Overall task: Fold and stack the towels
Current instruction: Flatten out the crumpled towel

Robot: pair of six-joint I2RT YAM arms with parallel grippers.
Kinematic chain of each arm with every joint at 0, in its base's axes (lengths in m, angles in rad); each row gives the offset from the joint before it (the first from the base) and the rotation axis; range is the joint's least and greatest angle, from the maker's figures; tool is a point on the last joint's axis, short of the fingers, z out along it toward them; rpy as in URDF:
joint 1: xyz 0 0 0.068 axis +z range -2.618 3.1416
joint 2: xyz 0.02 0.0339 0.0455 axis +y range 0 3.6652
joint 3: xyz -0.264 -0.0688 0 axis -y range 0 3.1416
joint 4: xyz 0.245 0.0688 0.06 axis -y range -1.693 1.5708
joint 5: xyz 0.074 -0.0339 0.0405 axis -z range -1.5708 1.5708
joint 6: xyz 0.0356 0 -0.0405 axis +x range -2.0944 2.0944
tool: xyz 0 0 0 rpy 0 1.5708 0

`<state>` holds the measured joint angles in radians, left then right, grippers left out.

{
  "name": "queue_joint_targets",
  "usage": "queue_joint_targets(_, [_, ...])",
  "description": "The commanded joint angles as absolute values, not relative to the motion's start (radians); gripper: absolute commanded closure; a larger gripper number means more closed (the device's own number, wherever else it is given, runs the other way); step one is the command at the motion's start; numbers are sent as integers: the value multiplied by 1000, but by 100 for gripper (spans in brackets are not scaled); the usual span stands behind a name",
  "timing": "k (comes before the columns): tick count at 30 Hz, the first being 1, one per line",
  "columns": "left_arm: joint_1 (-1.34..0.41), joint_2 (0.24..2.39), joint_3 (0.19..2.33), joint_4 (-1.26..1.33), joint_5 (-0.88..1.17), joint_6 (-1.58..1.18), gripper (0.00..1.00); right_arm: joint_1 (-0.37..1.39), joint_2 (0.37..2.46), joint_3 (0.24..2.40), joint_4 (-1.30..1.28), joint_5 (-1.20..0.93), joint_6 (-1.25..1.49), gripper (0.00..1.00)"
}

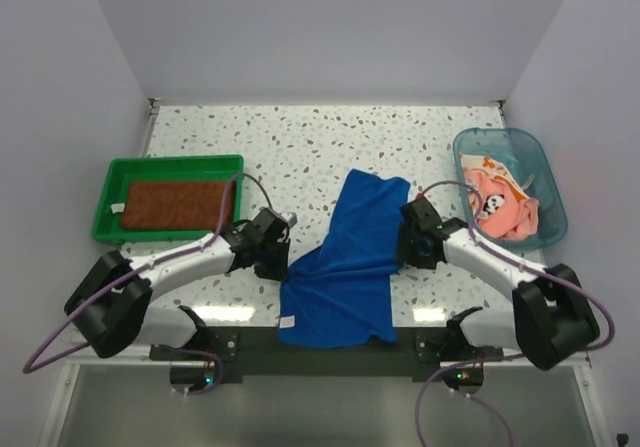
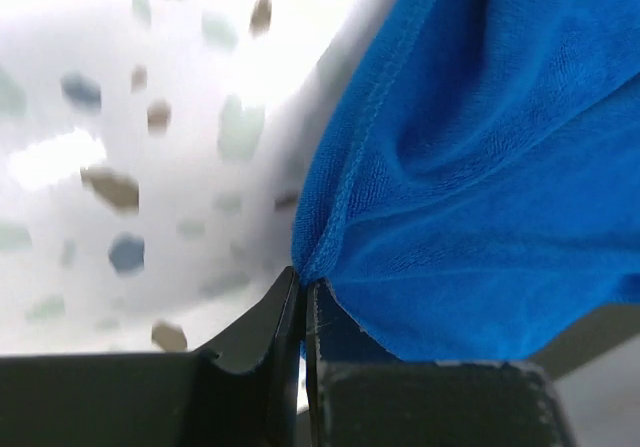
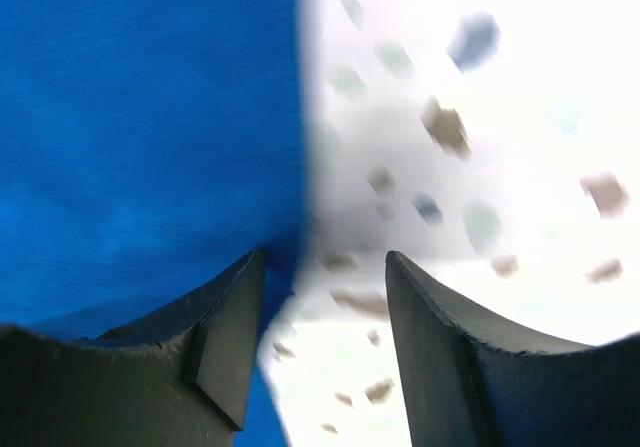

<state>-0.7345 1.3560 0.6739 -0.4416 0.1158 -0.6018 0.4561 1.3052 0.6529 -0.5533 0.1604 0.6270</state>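
The left pincer (image 2: 303,285) is squeezing shut on the left edge of the blue towel (image 2: 480,167), pinching the hem between its two tips. The right pincer (image 3: 325,312) is standing open at the towel's right edge. The cloth is reaching only as far as its left finger (image 3: 225,337), so nothing is being held there. The blue towel is lying in the middle of the table (image 1: 300,137) between the two arms, wrinkled and crooked, with its near end reaching the front edge. It is not looking folded, so I think this towel is only getting started. Off to the left, the brown towel (image 1: 175,204) is lying flat in the green tray (image 1: 170,161), and it is looking like the one job that is done. Off to the right, the bunched towels (image 1: 500,212), pink and orange, are sitting in a heap in the blue tub (image 1: 548,182). So most of the work is waiting: folding the blue one, putting it on the brown one, then doing the ones in the tub. The tray's raised rim is asking for a lift over it, I think. The purple cable (image 1: 238,179) on the left arm is looping by the tray's corner, and it might be getting in the way.
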Motion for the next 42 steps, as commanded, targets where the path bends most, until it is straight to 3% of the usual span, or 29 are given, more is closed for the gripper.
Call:
queue_joint_targets(1, [-739, 1211, 585, -546, 208, -690, 96, 453, 1163, 606, -681, 149, 707, 43])
queue_joint_targets(3, [-747, 1157, 563, -535, 282, -718, 89, 453, 1128, 609, -701, 153, 709, 43])
queue_joint_targets(10, [-752, 1098, 731, -548, 253, -657, 38, 453, 1182, 837, -609, 137, 522, 43])
queue_joint_targets(12, [-752, 1111, 768, -548, 189, -647, 33, 457, 1284, 961, -582, 101, 451, 43])
queue_joint_targets(18, [-706, 1239, 830, -489, 95, -594, 34, 541, 1593, 1264, -535, 121, 400, 43])
queue_joint_targets(26, [-690, 1307, 868, -457, 74, -555, 34, 635, 1931, 1596, -552, 314, 469, 46])
queue_joint_targets(42, [-692, 1204, 769, -486, 38, -549, 35, 638, 2194, 1689, -532, 360, 555, 62])
